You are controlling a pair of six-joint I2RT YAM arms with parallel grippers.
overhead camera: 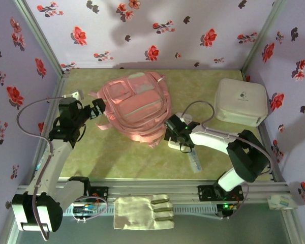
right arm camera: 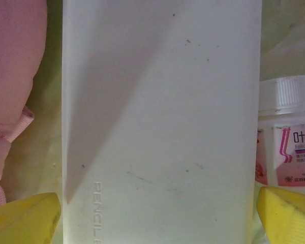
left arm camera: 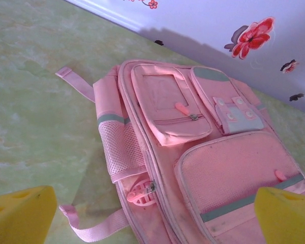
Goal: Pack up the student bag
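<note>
Student bag (overhead camera: 137, 109) lies flat on the green table (overhead camera: 117, 162), front pockets up, left of centre and toward the back wall; it is pink with pale green strips, and its zips look closed. My left pincer (overhead camera: 97, 108) hangs at the bag's left edge, jaws wide apart and holding nothing; its yellow pads (left arm camera: 20, 216) sit at the lower corners of my left wrist view, with the mesh side pocket, a loose strap and the zipped pockets spread beyond them. My right pincer (overhead camera: 174, 128) is low at the bag's lower right side, jaws also spread wide and gripping nothing; its pads straddle a white case (right arm camera: 157, 101) with the raised word PENCIL, which lies just beside the bag's pink edge; whether the pads touch the case I cannot tell. A small bottle (right arm camera: 287, 137) with a ribbed white cap and a pink-and-white label lies just beside the case on its other side; a rounded white box (overhead camera: 241, 101) sits in the far right corner, well apart from the bag; a pale glove (overhead camera: 142, 212) lies on the frame rail between my two bases.
</note>
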